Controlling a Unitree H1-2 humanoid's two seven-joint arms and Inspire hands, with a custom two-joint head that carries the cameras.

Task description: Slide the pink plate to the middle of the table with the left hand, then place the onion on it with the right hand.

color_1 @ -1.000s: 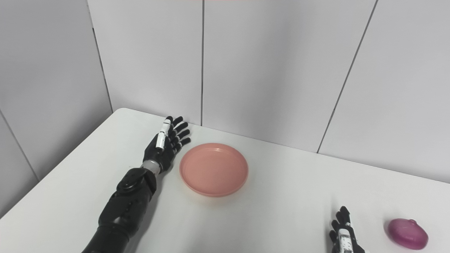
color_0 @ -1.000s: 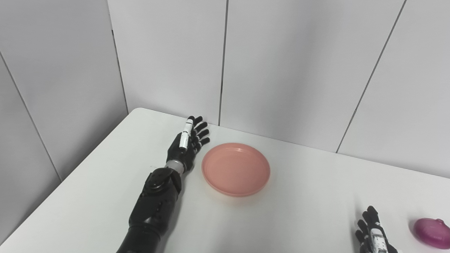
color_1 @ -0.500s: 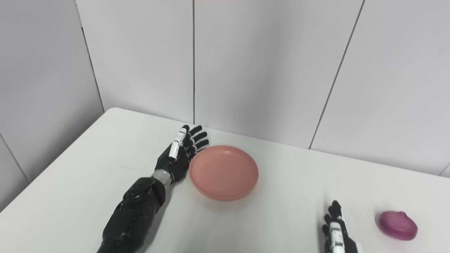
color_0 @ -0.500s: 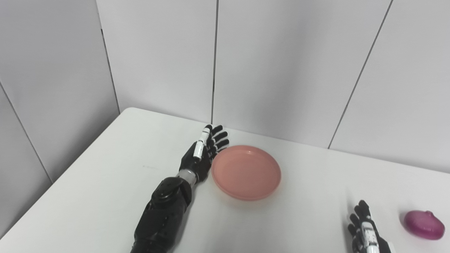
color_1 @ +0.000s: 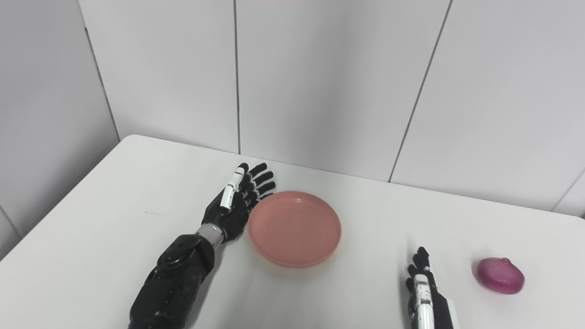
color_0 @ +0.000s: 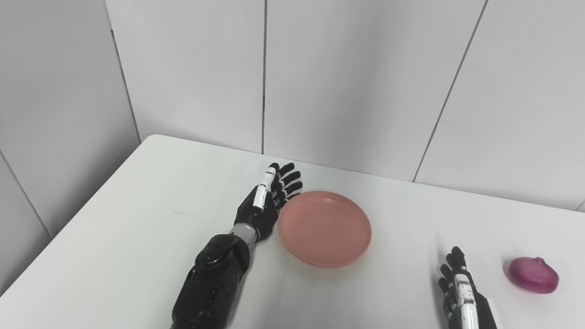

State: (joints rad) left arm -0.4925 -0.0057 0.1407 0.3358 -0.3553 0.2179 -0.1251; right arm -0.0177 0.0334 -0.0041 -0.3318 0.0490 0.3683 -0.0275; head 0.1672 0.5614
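While unfilled, pink plate (color_0: 325,228)

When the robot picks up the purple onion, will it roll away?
It might. The onion looks round and smooth, so a nudge from the right hand could roll it across the flat table. Its shiny skin looks slippery. It seems small and probably light.

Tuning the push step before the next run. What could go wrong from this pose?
1. The left hand presses the pink plate only at its left rim, open and flat; an off-centre push may spin the plate or let it slip past the fingers.
2. The plate already sits near mid-table; pushing on could overshoot toward the right hand and the onion.
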